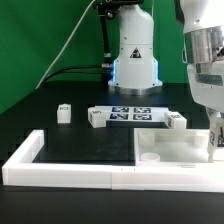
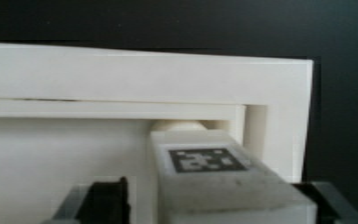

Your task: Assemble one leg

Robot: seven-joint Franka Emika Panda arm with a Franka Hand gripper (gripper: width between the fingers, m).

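Pincer [image 2: 208, 200] wide, gripping nothing | leg [image 2: 211, 165] between jaws, untouched; tip at panel [image 2: 87, 110] | I judge it seated; no grip needed

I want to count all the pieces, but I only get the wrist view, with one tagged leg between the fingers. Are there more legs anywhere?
Observer: Yes, three sit loose on the black table: first leg furthest to the exterior view's left, second leg, third leg furthest to its right.
Operator: What's between them?
Observer: The marker board lies flat between the second and third.
Operator: Where's my gripper?
Observer: The gripper is low at the exterior view's right edge, over the large white panel with round holes.
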